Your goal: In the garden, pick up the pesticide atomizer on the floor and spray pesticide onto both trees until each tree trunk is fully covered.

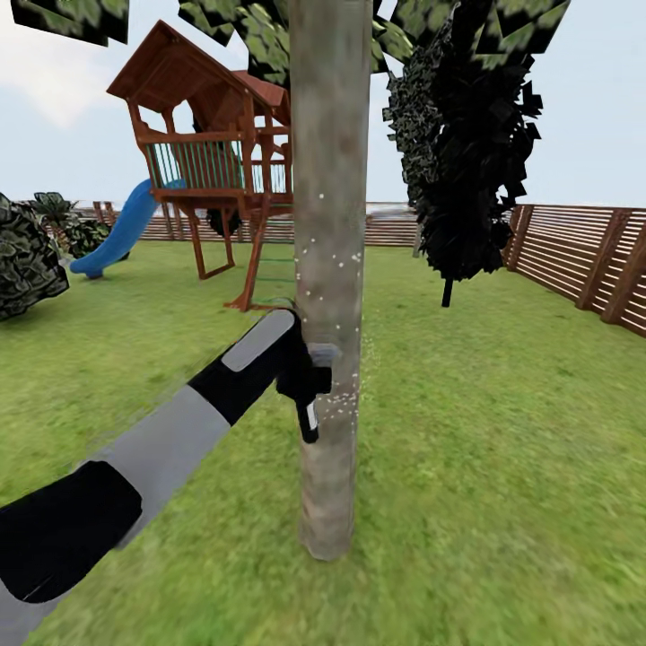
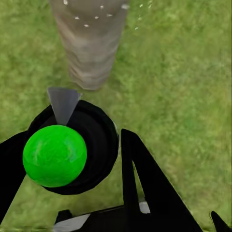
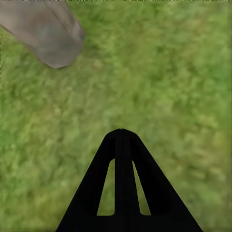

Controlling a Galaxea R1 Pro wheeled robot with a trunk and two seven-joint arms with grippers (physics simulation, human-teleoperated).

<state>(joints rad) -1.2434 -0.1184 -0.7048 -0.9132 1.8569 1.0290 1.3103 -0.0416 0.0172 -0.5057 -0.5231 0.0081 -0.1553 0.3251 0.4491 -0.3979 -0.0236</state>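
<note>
One tool, the left [image 1: 301,372], closed round the atomizer [image 1: 309,386] and held just short of the trunk [image 1: 330,269], nozzle aimed at the bark, presumably so that little mist drifts off. White pesticide specks [image 1: 345,404] dotted on the bark near the nozzle and sparsely higher; lower trunk bare, so coverage judged partial. From the left wrist, a closer look: grey nozzle [image 2: 63,102] pointing at the trunk, a green ball [image 2: 54,155] seated on the black body, specks [image 2: 87,21] on the bark. From the right wrist, the right tool [image 3: 122,133] with fingers pressed together, holding nothing, idle over grass [image 3: 169,72]. Beyond, head view alone: playhouse [image 1: 211,152], slide [image 1: 121,229], fence [image 1: 583,256].
</note>
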